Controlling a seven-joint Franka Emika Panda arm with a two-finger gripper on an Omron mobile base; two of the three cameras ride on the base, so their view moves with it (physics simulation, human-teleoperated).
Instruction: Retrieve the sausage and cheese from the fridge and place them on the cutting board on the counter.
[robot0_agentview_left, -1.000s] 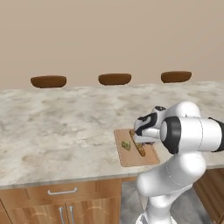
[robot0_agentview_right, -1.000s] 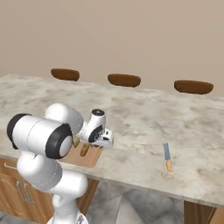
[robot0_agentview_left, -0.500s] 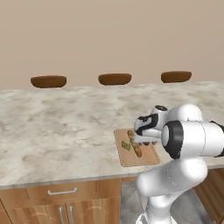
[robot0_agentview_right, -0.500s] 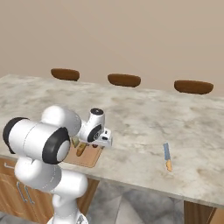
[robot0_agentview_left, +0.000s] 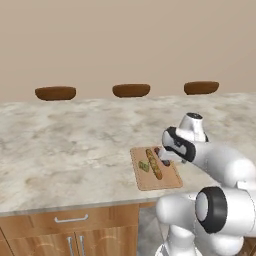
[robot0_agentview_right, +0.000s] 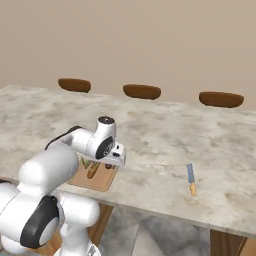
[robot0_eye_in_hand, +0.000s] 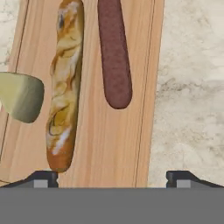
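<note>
On the cutting board (robot0_eye_in_hand: 109, 144) lie a dark red-brown sausage (robot0_eye_in_hand: 114, 52), an orange-tan rod of bread (robot0_eye_in_hand: 64, 87) and a yellowish-olive cheese wedge (robot0_eye_in_hand: 21, 96). My gripper (robot0_eye_in_hand: 113, 179) hovers open just above the board's near end, with nothing between its fingertips (robot0_eye_in_hand: 41, 178). From the left base the board (robot0_agentview_left: 170, 179) rests near the counter's (robot0_agentview_left: 75, 145) front edge, with the cheese (robot0_agentview_left: 144, 166) and the rod (robot0_agentview_left: 154, 163) on it and the gripper (robot0_agentview_left: 162, 152) over its far right corner. The fridge is out of view.
A knife (robot0_agentview_right: 191, 179) with a blue blade lies on the counter to the right of the board (robot0_agentview_right: 97, 182). Three brown stool seats (robot0_agentview_left: 131, 90) line the far side. Drawers with silver handles (robot0_agentview_left: 71, 218) sit below the front edge.
The jaws have gone from nearly shut to wide open, leaving the sausage lying on the board. The hand has lifted slightly above it.
</note>
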